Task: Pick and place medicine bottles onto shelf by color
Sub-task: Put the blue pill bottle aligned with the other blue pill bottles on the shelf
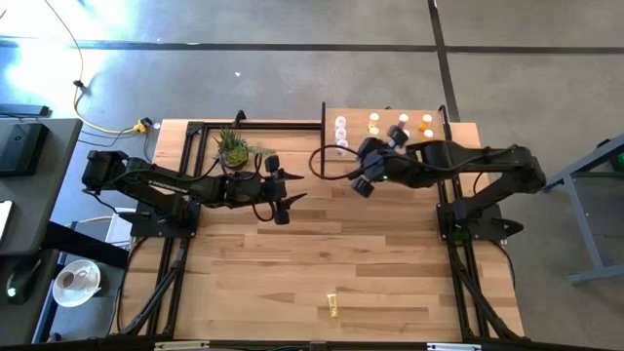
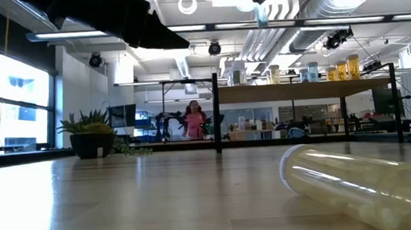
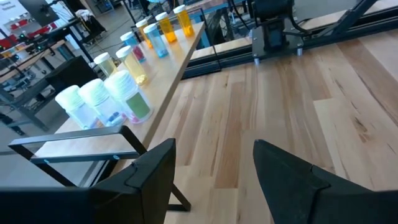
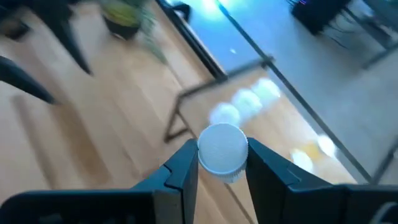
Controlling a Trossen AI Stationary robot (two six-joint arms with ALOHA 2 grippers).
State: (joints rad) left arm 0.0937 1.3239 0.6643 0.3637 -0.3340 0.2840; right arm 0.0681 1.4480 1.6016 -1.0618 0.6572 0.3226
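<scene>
Right gripper [image 4: 222,163] is closed on a medicine bottle with a white cap [image 4: 222,149], one finger at each side of the cap, and I hold it in the air beside the shelf [image 1: 390,146], near its left end. In the low view this bottle [image 2: 260,13] hangs high above the shelf board and looks pale blue, though I cannot be sure of the tint.

To do this step well, I think I must carry the bottle further over the board, to the group of the same color, bring it down straight until its base meets the wood, and only then open the fingers. The risk, in my opinion, is to knock the bottles already standing there, because they stand close together.

Just beyond my right gripper, the white-capped bottles [image 1: 341,130] stand in a short row on the shelf; farther along are yellow and orange bottles [image 1: 425,121]. In the left wrist view, some of them seem to have small colored things inside, but I cannot tell what.

Left gripper [image 3: 214,168] waits over the table [image 1: 322,253] with its fingers apart and nothing between them, near the potted plant [image 1: 233,148]. Well apart from both grippers, one yellowish bottle [image 1: 333,307] lies on its side on the table near the front edge, not yet sorted.
</scene>
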